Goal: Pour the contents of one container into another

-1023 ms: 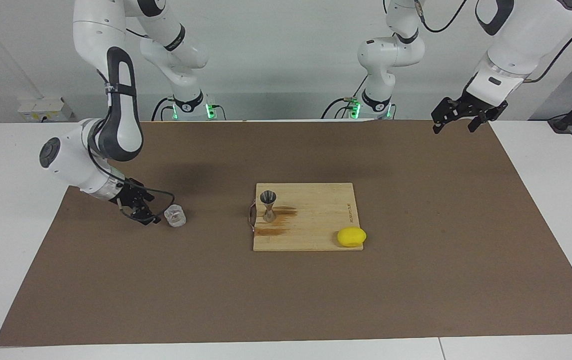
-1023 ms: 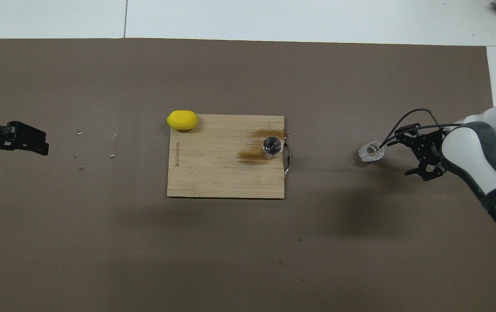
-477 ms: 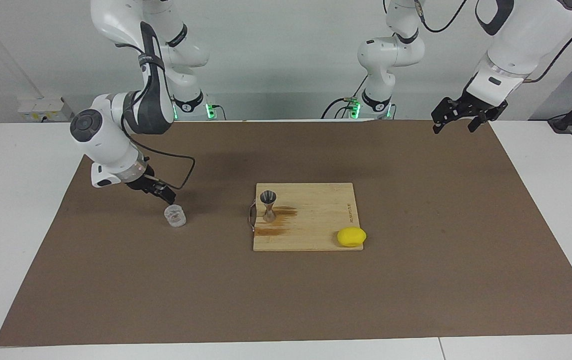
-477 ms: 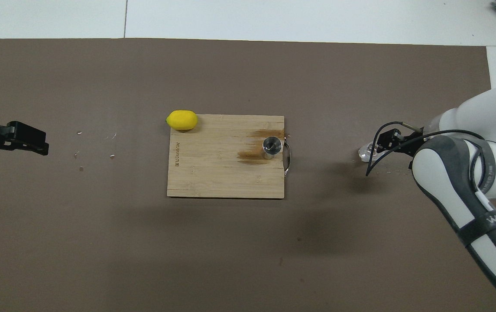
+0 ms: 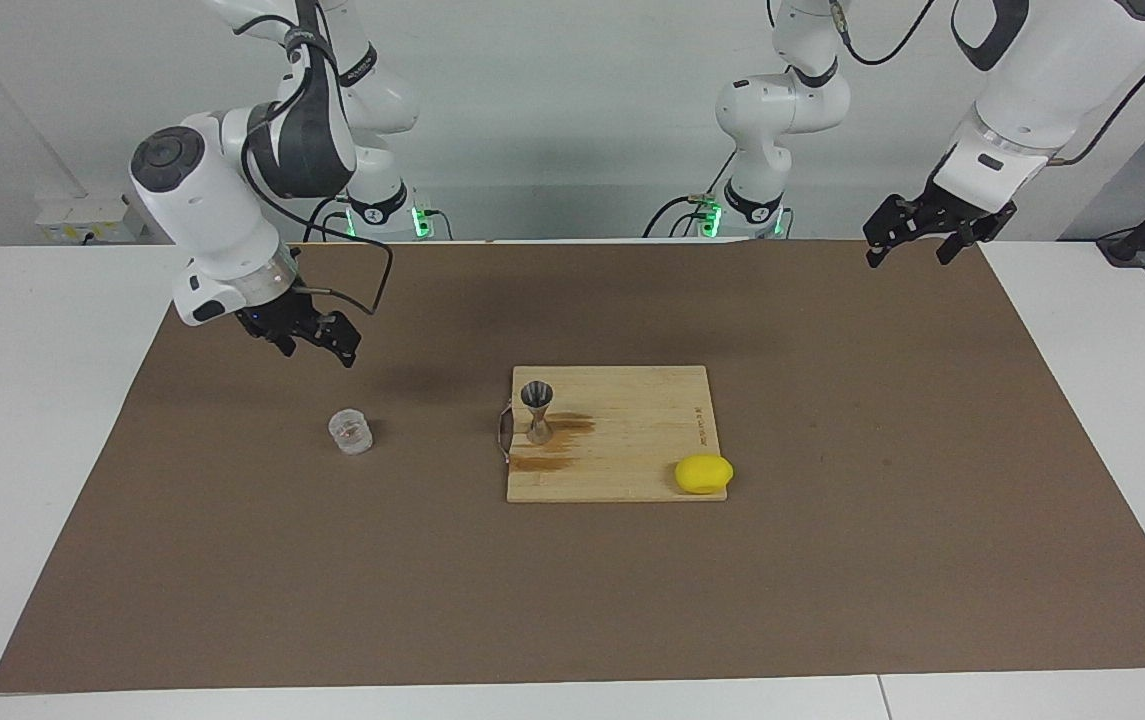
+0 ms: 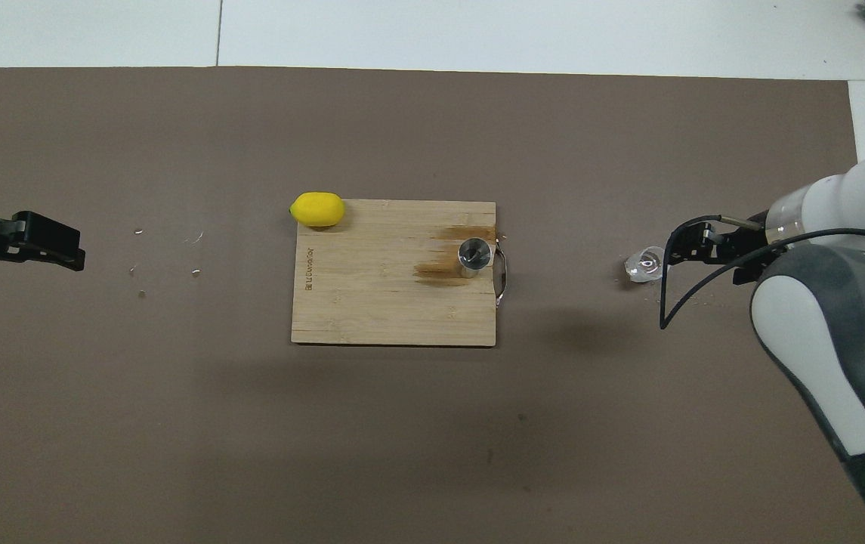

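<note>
Fingers point(image 5: 344, 352) of right gripper point(image 5: 317, 340) hang empty above the mat point(image 5: 832, 560).

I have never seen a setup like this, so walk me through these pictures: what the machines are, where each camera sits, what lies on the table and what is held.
These are two robot arms at a table, each ending in a two-finger tool. One camera faces them from across the table; the other looks down from above their end.

On the brown mat lies a wooden cutting board. A steel jigger stands on it, and a lemon rests at its corner. A clear cup stands on the mat toward the right arm's end.

Nothing is held. The right tool hangs in the air near the cup, apart from it. The left tool waits over the mat's edge.
</note>
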